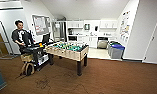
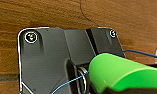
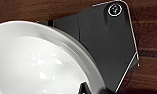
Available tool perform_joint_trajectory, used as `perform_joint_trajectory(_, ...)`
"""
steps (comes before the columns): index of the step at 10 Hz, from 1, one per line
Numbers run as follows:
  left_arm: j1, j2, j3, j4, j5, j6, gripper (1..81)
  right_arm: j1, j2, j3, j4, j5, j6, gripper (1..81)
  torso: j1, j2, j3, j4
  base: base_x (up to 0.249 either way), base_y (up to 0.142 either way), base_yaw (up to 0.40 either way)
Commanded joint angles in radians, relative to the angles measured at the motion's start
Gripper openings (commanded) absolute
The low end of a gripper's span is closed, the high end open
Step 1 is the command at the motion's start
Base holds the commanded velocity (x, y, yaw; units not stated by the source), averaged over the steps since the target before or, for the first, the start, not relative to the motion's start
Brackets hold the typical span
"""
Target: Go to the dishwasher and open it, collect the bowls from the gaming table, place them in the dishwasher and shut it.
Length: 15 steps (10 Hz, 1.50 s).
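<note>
Bright green bowl (image 2: 119,73), white dish (image 3: 41,62), brown carpet (image 1: 106,77)

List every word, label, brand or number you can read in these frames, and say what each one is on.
None can be read.
Notice board on the left wall: papers pinned up, print too blurred to read.
Posters on the right wall: coloured sheets, text too small to read.
Green bowl in the left wrist view: no marking.
White bowl in the right wrist view: no marking.
</note>
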Motion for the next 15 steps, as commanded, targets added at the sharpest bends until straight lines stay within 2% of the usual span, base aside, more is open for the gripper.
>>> perform_joint_trajectory(1,-0.045,-0.018,0.009,0.011,0.028,0.000,1.0,0.058,0.022,0.030,-0.013,-0.010,-0.002,1.0,0.000,0.000,0.000,0.000,0.082,-0.080,0.000)
perform_joint_trajectory(6,-0.045,-0.013,0.008,0.011,0.028,0.000,1.0,0.061,0.024,0.030,-0.014,-0.012,-0.002,1.0,-0.001,0.000,0.000,0.000,0.082,-0.074,0.000)
perform_joint_trajectory(15,-0.045,-0.015,0.012,0.012,0.028,0.003,1.0,0.053,0.021,0.029,-0.013,-0.012,-0.001,1.0,-0.001,0.000,0.000,0.000,0.087,0.000,0.000)
